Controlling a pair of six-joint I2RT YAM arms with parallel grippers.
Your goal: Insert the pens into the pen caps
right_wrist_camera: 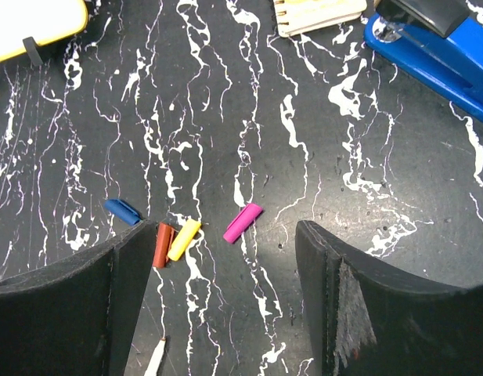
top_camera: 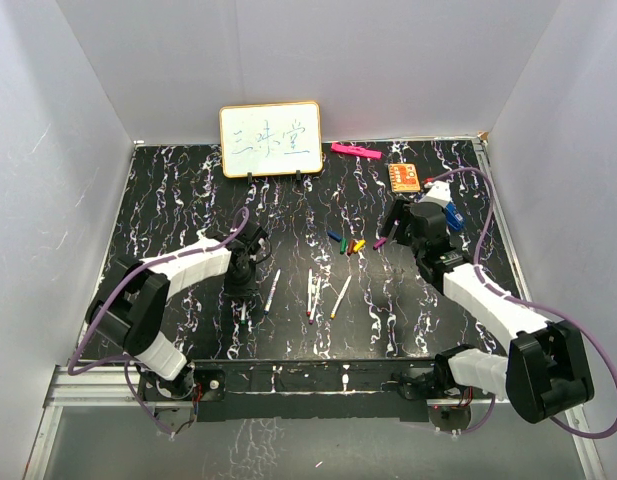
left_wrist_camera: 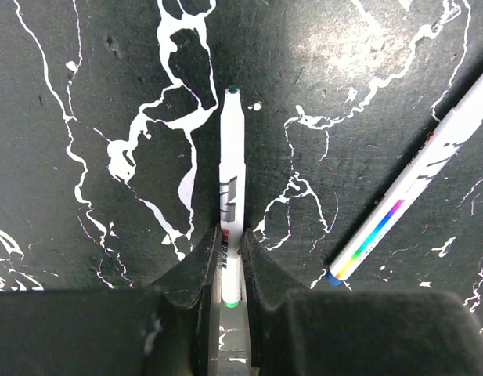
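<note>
Left gripper: closed on the rear part of one barrel, the fingers pressed against either side of it.
Green-tipped pen: held by the left gripper at the left of the table, its uncapped tip pointing away from the wrist. Whether it is lifted off the surface cannot be told.
Nearest loose pen: lying just right of the held one, untouched and uncapped.
Other three pens: lying near the middle of the table, apart from the caps, and no cap is seen on any.
Caps: gathered in a small cluster beyond the pens, right of centre. In the right wrist view a blue cap, a red cap, a yellow cap touching the red one, and a magenta cap are seen, all lying empty.
Right gripper: spread wide and holding nothing, hanging over the cap cluster with the magenta cap between its fingers.
Done: nothing is judged complete, since no pen is seen joined to a cap.
In hand: one pen is secured, and a cap appears about to be picked.
Left: all five insertions are judged outstanding.
</note>
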